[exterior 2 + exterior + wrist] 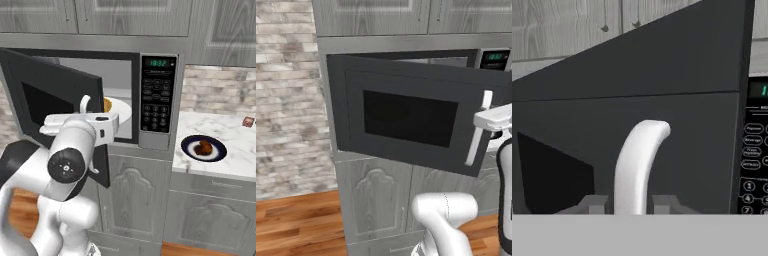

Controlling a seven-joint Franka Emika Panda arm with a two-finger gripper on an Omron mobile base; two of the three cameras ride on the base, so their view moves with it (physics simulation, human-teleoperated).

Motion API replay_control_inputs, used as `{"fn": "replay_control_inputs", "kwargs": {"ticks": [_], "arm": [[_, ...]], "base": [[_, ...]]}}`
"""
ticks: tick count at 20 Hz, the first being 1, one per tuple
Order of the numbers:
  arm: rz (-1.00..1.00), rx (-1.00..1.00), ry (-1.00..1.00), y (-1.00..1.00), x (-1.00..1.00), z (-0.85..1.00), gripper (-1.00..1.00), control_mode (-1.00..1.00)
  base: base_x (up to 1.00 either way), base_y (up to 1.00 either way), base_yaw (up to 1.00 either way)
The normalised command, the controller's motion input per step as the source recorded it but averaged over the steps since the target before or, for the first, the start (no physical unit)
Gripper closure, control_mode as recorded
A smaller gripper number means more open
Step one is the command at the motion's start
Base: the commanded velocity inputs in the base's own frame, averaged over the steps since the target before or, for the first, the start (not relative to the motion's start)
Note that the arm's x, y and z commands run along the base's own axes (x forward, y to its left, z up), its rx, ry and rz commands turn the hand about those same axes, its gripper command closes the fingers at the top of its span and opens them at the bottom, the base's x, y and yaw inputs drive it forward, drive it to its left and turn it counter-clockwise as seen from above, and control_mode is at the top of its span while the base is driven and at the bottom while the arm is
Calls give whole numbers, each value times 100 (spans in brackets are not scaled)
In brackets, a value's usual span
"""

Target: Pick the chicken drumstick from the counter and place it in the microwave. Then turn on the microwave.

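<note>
Kitchen wall unit, grey cabinets, brick to the side; marbled surface runs off to the right of the microwave.

Obs:
- Microwave door hangs approx half open, hinged on the side away from the keypad. The free edge with the white handle points out into the room.
- Pincer sits at the handle with one fingertip on each side. The hand view shows slim gaps between tips and bar, so I cannot tell if it clamps or only brackets it. Judgement: the hand is there to swing the door, as the handle is the only purchase on it.
- Handle long axis is upright and runs along the door's free edge.
- Chicken drumstick, as best I can read it, is the reddish-brown lump on a dark plate on the surface, well apart from the pincer and outside the oven.
- The plate probably keeps it off the stone.
- Drumstick axis: the lump looks a bit wider than tall in the right base view, so it lies roughly across that view. It is too small to tell the bone end from the meat end.
- Cavity: white turntable carries a yellow-brown thing half hidden by the hand. ID uncertain.

Status, est.: placement not yet done.
</note>
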Motion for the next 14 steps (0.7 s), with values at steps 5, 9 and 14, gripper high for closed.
{"fn": "replay_control_inputs", "kwargs": {"ticks": [5,9,14], "arm": [[9,0,0,30,-62,0,100,-100],[10,-2,0,33,-63,0,100,-100],[8,-3,-2,37,-65,0,100,-100]], "base": [[0,0,0],[0,0,0],[0,0,0]]}}
